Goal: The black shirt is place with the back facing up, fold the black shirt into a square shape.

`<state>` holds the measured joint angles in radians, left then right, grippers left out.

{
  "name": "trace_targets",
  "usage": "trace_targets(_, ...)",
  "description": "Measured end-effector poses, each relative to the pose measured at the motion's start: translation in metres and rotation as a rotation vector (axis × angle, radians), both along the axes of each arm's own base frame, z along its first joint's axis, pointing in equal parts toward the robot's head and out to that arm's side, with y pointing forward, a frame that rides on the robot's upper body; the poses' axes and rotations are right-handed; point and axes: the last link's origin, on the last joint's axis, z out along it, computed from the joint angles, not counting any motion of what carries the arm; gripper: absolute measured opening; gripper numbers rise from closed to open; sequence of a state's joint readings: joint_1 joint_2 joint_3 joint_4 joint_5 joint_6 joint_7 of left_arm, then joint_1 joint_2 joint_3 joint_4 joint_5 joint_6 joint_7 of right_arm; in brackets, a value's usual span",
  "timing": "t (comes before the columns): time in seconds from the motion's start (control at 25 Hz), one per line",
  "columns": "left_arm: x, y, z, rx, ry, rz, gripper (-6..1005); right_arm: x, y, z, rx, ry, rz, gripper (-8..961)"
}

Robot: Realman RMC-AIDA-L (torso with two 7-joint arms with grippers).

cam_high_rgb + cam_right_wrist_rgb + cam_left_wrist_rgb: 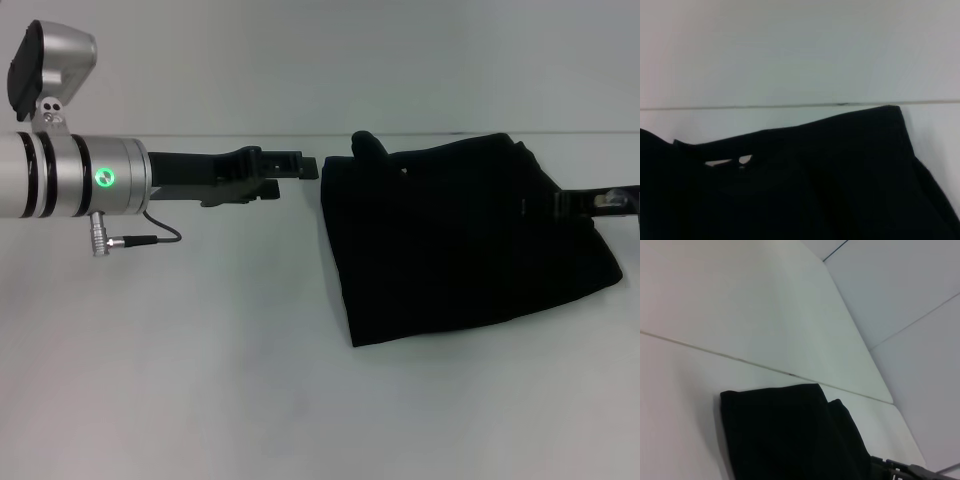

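Note:
The black shirt (460, 240) lies folded into a rough four-sided bundle on the white table, right of centre, with a small bump of cloth at its far left corner. No print shows on it. My left gripper (300, 172) hovers just left of that corner, open and holding nothing. My right gripper (600, 200) reaches in from the right edge and sits at the shirt's right side. The shirt (790, 435) fills the lower part of the left wrist view. In the right wrist view the shirt (805, 185) is seen close up, with its edge near the table's back seam.
The white table (200, 350) runs back to a seam (200, 137) and on beyond it. My left arm (80, 175), with a green light and a short cable, spans the left half above the table.

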<state>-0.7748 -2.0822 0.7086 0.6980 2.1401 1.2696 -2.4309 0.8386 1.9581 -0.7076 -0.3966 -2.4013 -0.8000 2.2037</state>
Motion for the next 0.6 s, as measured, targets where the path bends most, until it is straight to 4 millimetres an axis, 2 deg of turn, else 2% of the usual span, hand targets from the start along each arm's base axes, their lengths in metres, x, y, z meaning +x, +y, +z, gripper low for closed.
trace_targets(0.6, -0.004, 0.000, 0.000, 0.010, 0.002, 0.016, 754, -0.010, -0.002, -0.021, -0.027, -0.016, 0.029, 715)
